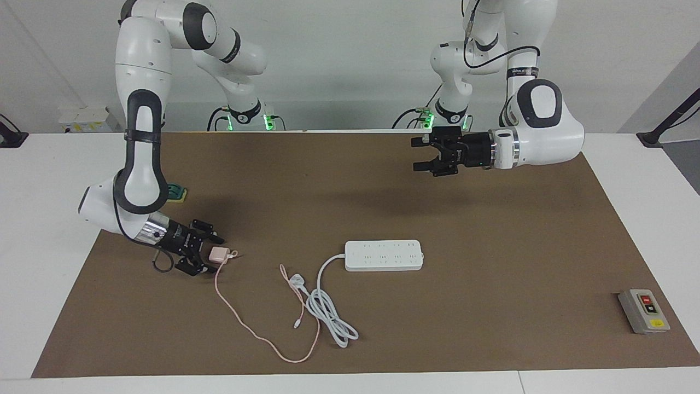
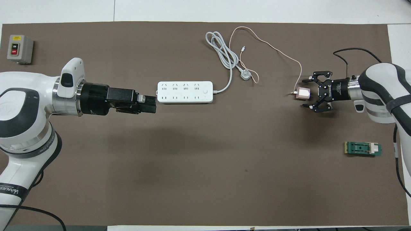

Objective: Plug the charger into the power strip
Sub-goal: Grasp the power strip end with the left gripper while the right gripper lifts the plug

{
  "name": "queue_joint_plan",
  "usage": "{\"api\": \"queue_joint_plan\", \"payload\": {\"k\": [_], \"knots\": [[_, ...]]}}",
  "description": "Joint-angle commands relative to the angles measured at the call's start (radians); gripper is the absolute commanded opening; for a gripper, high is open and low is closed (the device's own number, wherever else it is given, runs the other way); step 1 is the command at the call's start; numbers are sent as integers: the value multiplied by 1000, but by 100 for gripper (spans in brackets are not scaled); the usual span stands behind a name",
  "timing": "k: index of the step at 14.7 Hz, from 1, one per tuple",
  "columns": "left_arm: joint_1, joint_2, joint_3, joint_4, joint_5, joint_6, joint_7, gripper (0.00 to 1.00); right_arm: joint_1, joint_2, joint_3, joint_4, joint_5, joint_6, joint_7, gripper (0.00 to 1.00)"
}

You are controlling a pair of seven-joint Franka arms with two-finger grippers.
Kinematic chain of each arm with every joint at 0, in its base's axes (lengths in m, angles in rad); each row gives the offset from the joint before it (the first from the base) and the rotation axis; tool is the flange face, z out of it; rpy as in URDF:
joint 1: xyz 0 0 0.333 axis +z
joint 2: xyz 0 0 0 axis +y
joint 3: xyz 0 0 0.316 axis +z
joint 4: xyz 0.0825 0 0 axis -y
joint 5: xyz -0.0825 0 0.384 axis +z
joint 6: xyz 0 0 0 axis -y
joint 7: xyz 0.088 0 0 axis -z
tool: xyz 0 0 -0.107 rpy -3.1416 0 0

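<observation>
Now the worktop [image 1: 492,230] carries the strip [image 1: 384,255] mid-mat, its sockets facing up. Left hand [image 1: 424,154], spread and empty, hangs high over the mat nearer the robots. Right hand [image 1: 210,256], spread, brackets the charger [image 1: 219,254] lying toward its end. Closing off-centre could tip the cube, and its trailing cable [image 1: 257,334] may snag.

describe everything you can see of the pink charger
The charger is a small pale pink cube with a lighter square face, lying on the brown mat toward the right arm's end of the table. A thin pink cable runs from it in loose curves to a small connector near the white plug. The right hand, open, brackets the cube; contact is unclear.
</observation>
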Motion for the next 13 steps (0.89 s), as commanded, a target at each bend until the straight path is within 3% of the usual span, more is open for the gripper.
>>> {"api": "queue_joint_plan", "payload": {"k": [1,3,6,8,13], "knots": [[-34,45,11,-31,-112,23,95,100,-10,-14,5,-55,15,47,-60,100],[-38,122,10,-29,-158,4,205,100,-10,-17,5,-70,15,50,-95,95],[-77,153,11,-31,-241,18,310,100,-9,-22,7,-90,15,73,-118,32],[-91,153,10,-31,-269,18,313,100,-8,-22,7,-90,15,73,-133,2],[-104,153,11,-33,-303,43,310,100,-7,-22,10,-69,15,61,-132,0]]}}
